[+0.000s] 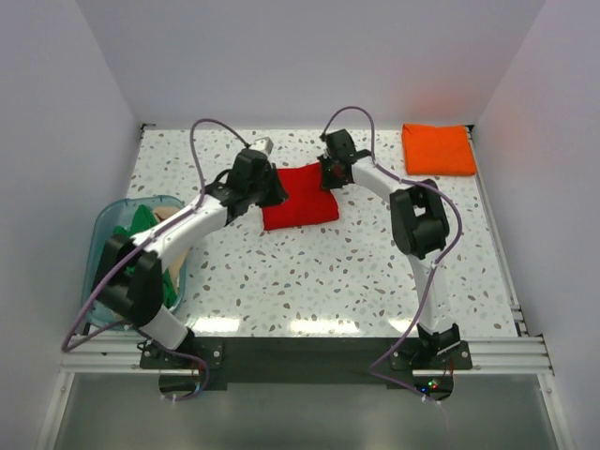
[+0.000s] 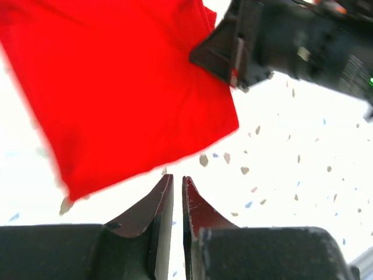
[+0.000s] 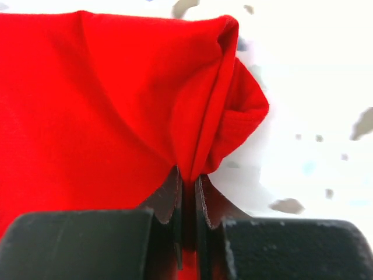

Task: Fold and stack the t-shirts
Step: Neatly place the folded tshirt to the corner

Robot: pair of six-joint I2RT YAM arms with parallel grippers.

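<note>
Outstretched right end effector [image 3: 187,178] pinches red t-shirt [image 3: 87,105]; left end effector [image 2: 178,182] hovers narrow, empty.

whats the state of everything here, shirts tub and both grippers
red t-shirt: folded, on the table, one corner bunched up
orange t-shirt: folded, lying alone at the far right corner
green t-shirt: unfolded, heaped in the tub
tub: holds loose shirts
left gripper: nearly shut, empty
right gripper: shut on the red t-shirt's corner
</note>
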